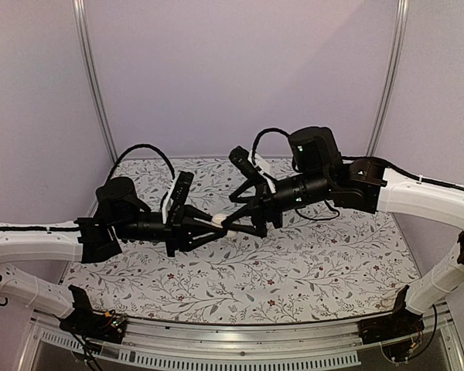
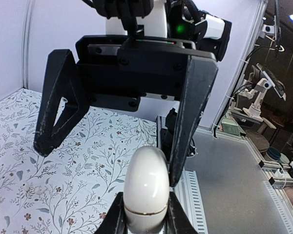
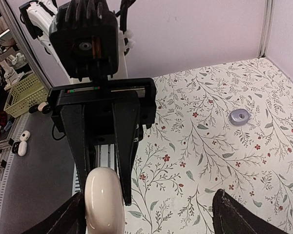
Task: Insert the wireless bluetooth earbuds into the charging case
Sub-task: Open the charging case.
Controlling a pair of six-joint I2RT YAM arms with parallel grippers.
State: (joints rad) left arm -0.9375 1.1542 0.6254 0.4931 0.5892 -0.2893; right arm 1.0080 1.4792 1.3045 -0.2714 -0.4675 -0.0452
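Left wrist view shows the left gripper (image 2: pixel 146 217) at the bottom edge, with its two fingers pressed on the sides of the white case (image 2: pixel 145 185). The case is egg-shaped and glossy, it stands upright between the fingers, and a thin seam runs around its lower part; the lid looks closed. It is held in the air above the table (image 2: pixel 19 146), which has a cloth with a pattern of leaves and small flowers. The right gripper (image 2: pixel 109 163) faces it from the other side with its jaws spread wide. One of its fingers (image 2: pixel 190 112) comes down just beside the top of the case; I cannot tell if it touches. The other finger is well apart on the left. In the top external view the two arms meet over the middle of the table, and the case is a small white spot between the two grippers. In the right wrist view the case is close to the left finger of the right gripper, not in the middle of the gap. A small grey disc (image 3: pixel 239 117) lies on the cloth, well apart from the grippers.
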